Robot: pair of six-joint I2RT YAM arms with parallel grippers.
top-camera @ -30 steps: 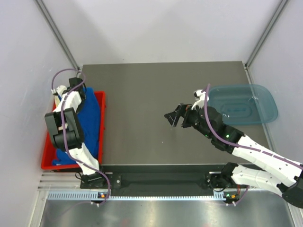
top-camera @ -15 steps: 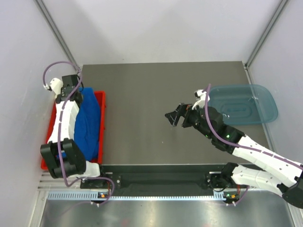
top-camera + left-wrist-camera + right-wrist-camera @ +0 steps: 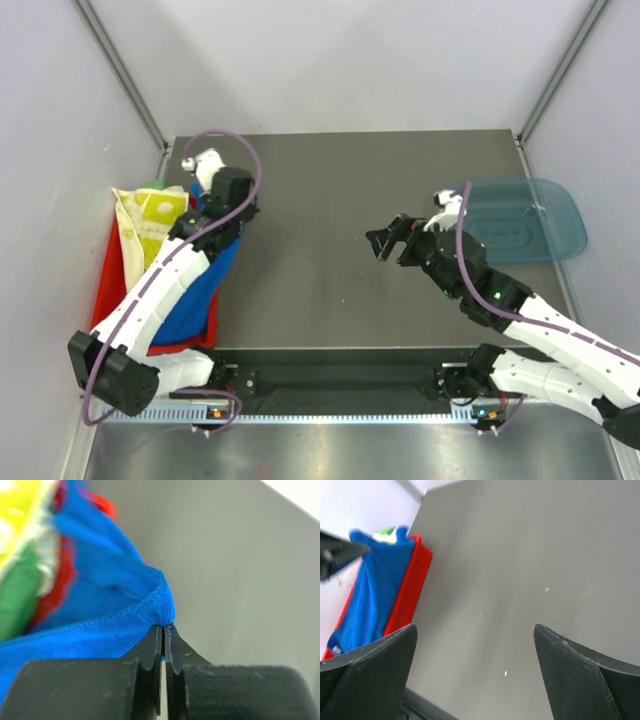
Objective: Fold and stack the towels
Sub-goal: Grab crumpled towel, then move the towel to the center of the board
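Note:
My left gripper (image 3: pixel 207 203) is shut on a corner of the royal blue towel (image 3: pixel 205 285) and holds it up above the right rim of the red tray (image 3: pixel 104 296). In the left wrist view the jaws (image 3: pixel 164 628) pinch the towel's hemmed corner (image 3: pixel 160 605). The rest of the towel hangs down over the tray's right wall. A pale yellow towel with green print (image 3: pixel 145 215) and a green towel (image 3: pixel 155 185) lie in the tray. My right gripper (image 3: pixel 386 241) is open and empty above the middle of the table (image 3: pixel 475 635). The purple towel is not in view.
A translucent blue bin (image 3: pixel 520 222) sits at the table's right edge, behind my right arm. The dark grey table (image 3: pixel 330 180) spans the middle. The enclosure walls stand close on the left and right.
My left arm has swung right from the tray's far side toward the table, lifting the blue towel by its corner and uncovering the yellow towel. My right gripper has shifted slightly right.

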